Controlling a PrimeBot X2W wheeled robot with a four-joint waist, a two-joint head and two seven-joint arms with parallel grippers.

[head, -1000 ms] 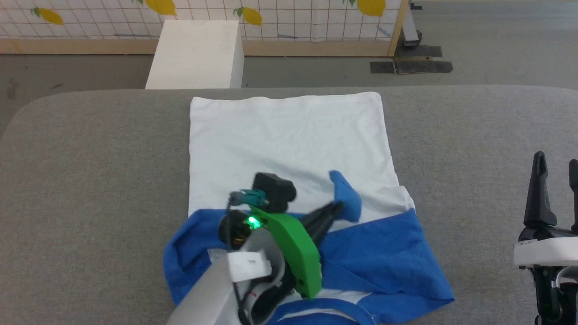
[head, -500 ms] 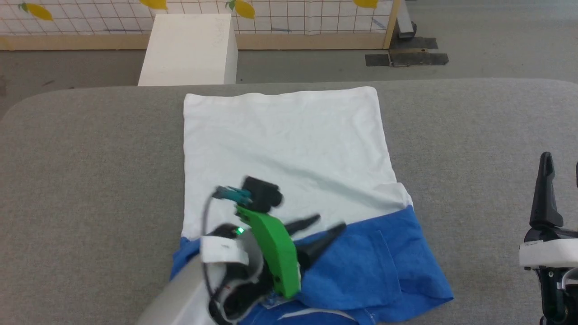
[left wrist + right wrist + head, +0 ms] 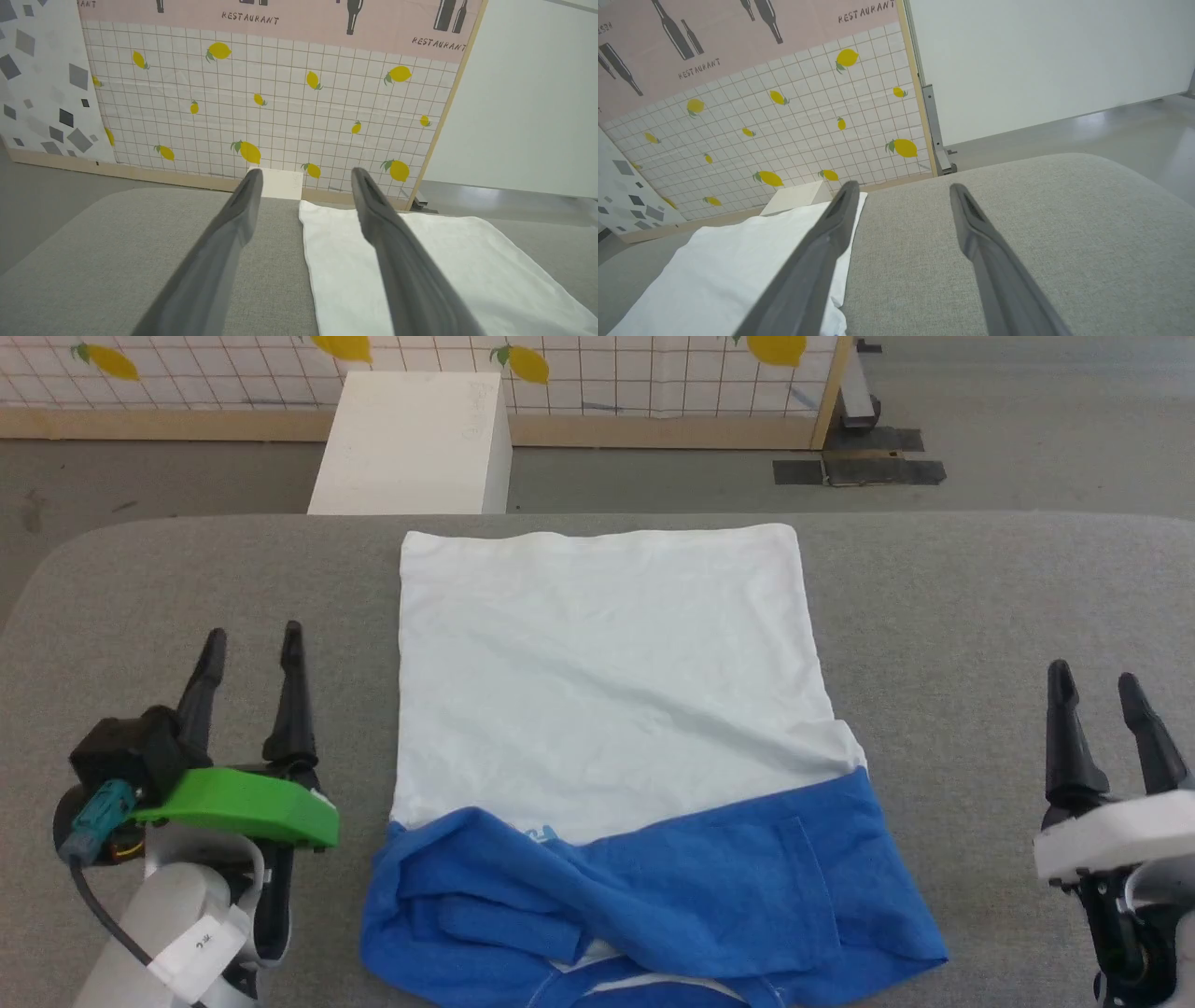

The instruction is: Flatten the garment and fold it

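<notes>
head view. garment (image 3: 607, 691) lies on the grey padded table (image 3: 980, 597), about centred, between the two grippers. the white body is spread flat with light creases, its straight hem close to the table's far edge. the blue part sits at the near edge: on the robot's right it lies fairly smooth and fans out past the white body; on the left it is bunched and folded over itself in thick wrinkles.

left gripper (image 3: 254, 633): fingers apart, nothing between them, pointing away from the robot over bare table just left of the garment, not touching it. green housing (image 3: 243, 807) sits on its wrist.

right gripper (image 3: 1092, 674): fingers apart, empty, over bare table well to the right of the garment.

left wrist view: the white cloth's side edge runs between the two fingers, with cloth behind the right-hand finger and grey table behind the other.

right wrist view: the white cloth shows behind the left-hand finger and bare table behind the right-hand one.

beyond the table: white box (image 3: 411, 439) on the floor, lemon-print panel (image 3: 607, 373) behind it.
</notes>
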